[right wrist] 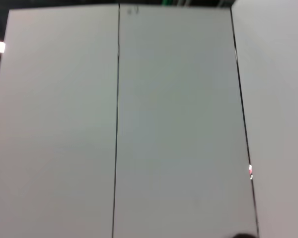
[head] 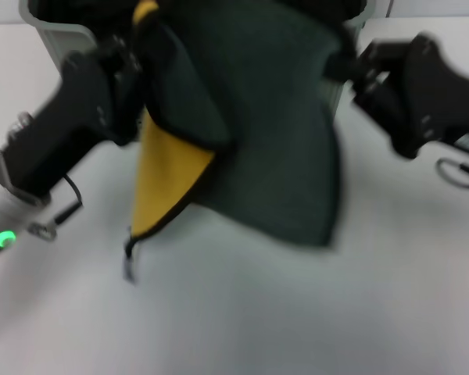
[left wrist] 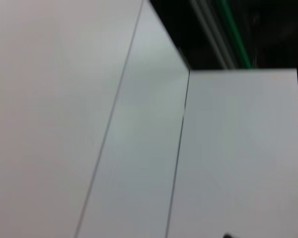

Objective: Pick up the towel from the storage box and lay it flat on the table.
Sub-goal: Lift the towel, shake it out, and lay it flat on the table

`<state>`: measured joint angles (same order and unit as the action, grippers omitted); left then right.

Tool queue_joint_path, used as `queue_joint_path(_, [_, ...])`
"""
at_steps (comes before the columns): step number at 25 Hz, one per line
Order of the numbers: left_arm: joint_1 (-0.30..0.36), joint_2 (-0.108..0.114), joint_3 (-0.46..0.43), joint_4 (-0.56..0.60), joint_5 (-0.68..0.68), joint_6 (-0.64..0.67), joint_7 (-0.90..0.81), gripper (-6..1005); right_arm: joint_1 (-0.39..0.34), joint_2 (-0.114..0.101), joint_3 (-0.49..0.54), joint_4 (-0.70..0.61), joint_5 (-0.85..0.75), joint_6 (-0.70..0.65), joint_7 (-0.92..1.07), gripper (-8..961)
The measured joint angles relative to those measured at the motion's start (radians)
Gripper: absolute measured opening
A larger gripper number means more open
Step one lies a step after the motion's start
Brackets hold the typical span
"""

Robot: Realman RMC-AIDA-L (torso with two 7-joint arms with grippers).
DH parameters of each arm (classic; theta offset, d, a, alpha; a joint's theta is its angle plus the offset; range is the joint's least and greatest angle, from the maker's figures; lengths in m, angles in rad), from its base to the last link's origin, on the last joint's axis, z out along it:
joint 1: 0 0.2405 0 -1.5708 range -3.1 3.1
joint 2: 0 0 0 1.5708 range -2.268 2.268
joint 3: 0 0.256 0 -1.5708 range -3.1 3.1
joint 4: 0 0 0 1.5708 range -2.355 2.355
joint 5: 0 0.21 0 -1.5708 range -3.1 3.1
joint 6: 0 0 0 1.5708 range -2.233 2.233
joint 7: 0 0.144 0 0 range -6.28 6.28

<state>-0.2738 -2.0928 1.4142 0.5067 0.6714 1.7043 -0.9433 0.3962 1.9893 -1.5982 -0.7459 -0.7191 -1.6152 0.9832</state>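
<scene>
Left gripper (head: 137, 58), upper left, and right gripper (head: 340, 66), upper right: each pinching a top corner of the towel (head: 273, 133); cloth hangs between them, lower edge toward the table (head: 242, 312).

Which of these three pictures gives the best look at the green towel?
The head view. There the towel hangs between the left gripper and right gripper, its yellow reverse showing, above the table. Both wrist views show only pale panels, no towel.

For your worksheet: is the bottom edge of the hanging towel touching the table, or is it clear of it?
Cannot tell. Only the head view shows the towel, hanging between the left pincer and the right pincer; its blurred lower edge overlaps the table, with no gap or contact plainly visible.
</scene>
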Motion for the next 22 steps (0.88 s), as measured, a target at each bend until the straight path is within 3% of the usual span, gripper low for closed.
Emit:
queue_joint_path(5, [-0.009, -0.003, 0.008, -0.069, 0.101, 0.000, 0.007, 63, -0.014, -0.027, 0.065, -0.142, -0.028, 0.009, 0.069, 16])
queue_joint_path(8, [-0.015, -0.005, 0.028, -0.100, 0.125, 0.000, 0.012, 62, -0.007, -0.017, 0.141, -0.203, -0.103, 0.014, 0.135, 19])
queue_joint_path(12, [-0.033, -0.005, 0.061, -0.113, 0.200, -0.001, 0.037, 60, -0.005, 0.019, 0.265, -0.297, -0.232, 0.021, 0.229, 24])
queue_joint_path(22, [-0.061, -0.006, 0.062, -0.185, 0.269, -0.005, 0.118, 56, 0.010, 0.019, 0.313, -0.385, -0.253, 0.042, 0.292, 35])
